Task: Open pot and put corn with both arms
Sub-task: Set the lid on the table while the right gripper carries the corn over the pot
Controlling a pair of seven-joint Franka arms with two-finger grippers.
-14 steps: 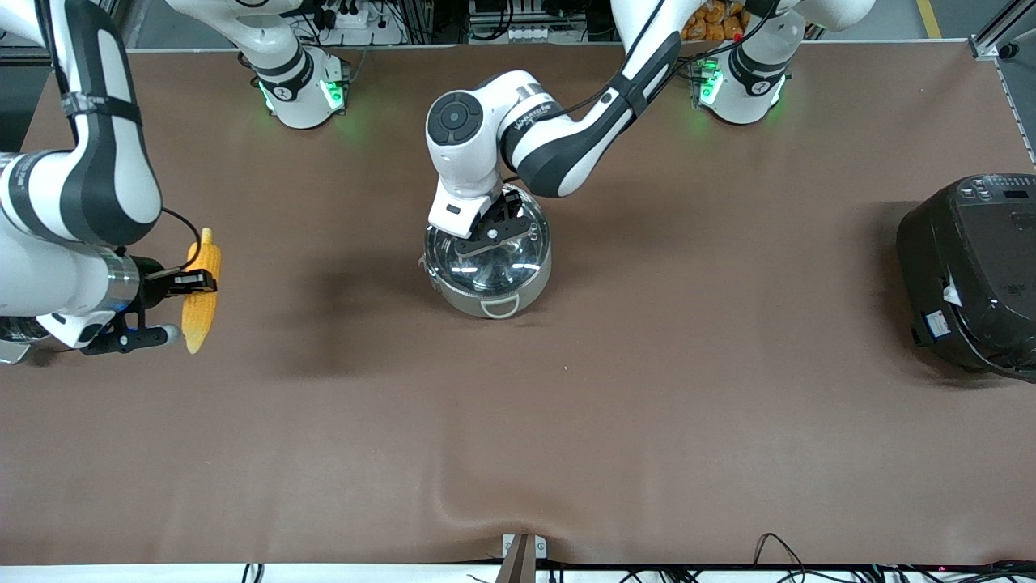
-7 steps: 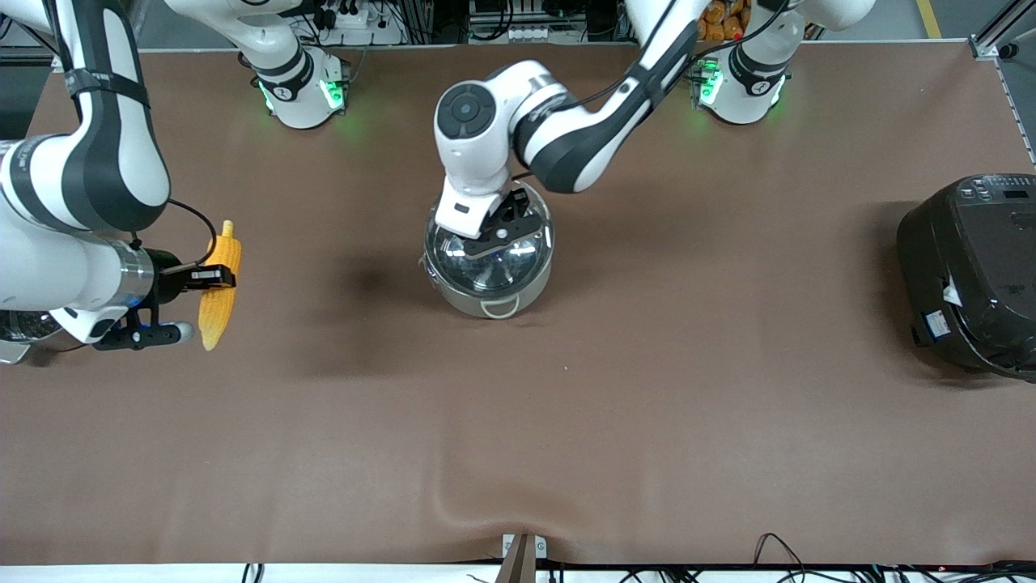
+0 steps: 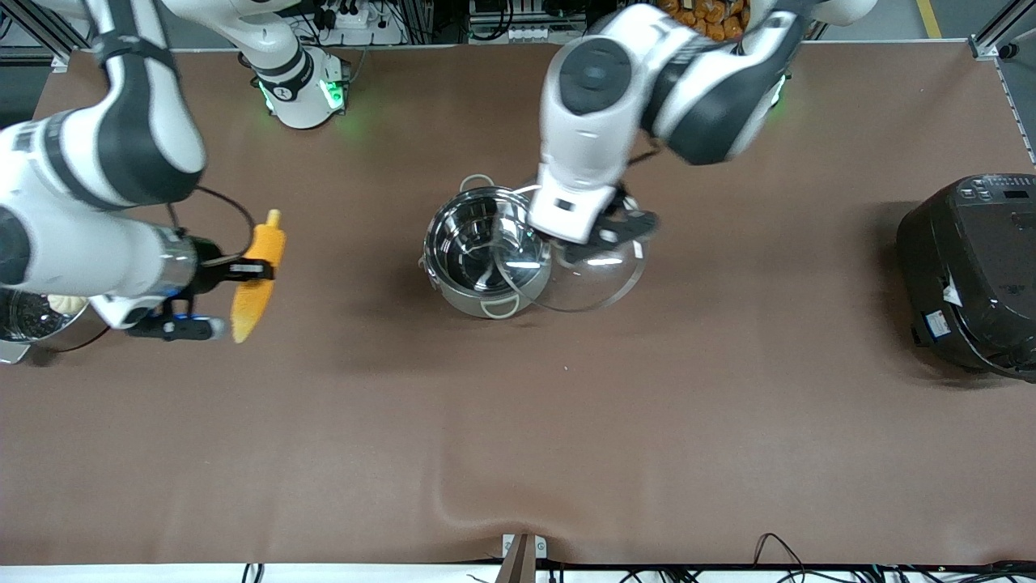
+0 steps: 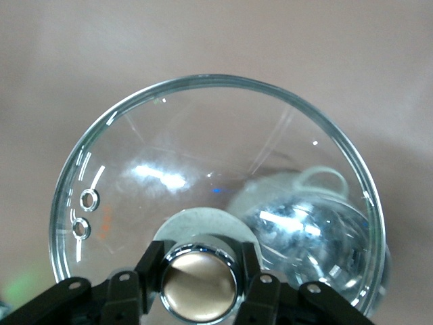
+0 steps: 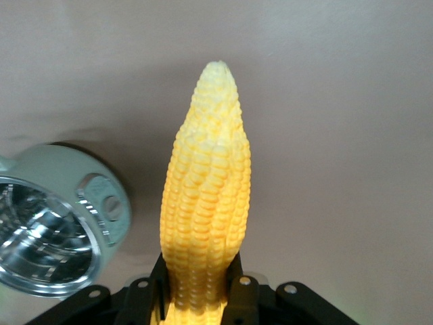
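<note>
Left claw (image 3: 603, 235) is clamped on the copper-coloured knob (image 4: 200, 283) of the glass lid (image 3: 587, 275). The lid is off the pot (image 3: 483, 255) and in the air, over the counter (image 3: 566, 421) on the side toward the left arm's end, its rim overlapping the pot's edge in the front view. The left wrist view shows the pot through the glass, so the lid is not fully clear of the opening.

The pot sits mid-counter, open, shiny inside, nothing visible in it. One loop handle faces the front camera, the other faces the robot bases.

Right claw (image 3: 243, 271) is closed around the middle of the corn (image 3: 255, 279), gripping it crosswise, both ends sticking out. The right wrist view shows the fingers (image 5: 152, 288) squeezing the cob's thick part, tip pointing away from the wrist. The corn is airborne over the counter toward the right arm's end, well apart from the pot.

Judgement: lid removal is basically done and corn delivery is next. Holding the lid by the knob keeps the glass level and out of the drop path, but it likely needs to swing further off so the cob has a free opening. The mid-cob grip keeps it balanced; the cob looks about as long as the pot is wide, so it probably has to go in tilted.

Also on the counter: a black rice cooker (image 3: 971, 271) at the left arm's end and a steel steamer pot (image 3: 24, 320) with a white bun (image 3: 66, 304) at the right arm's end, both untouched.
</note>
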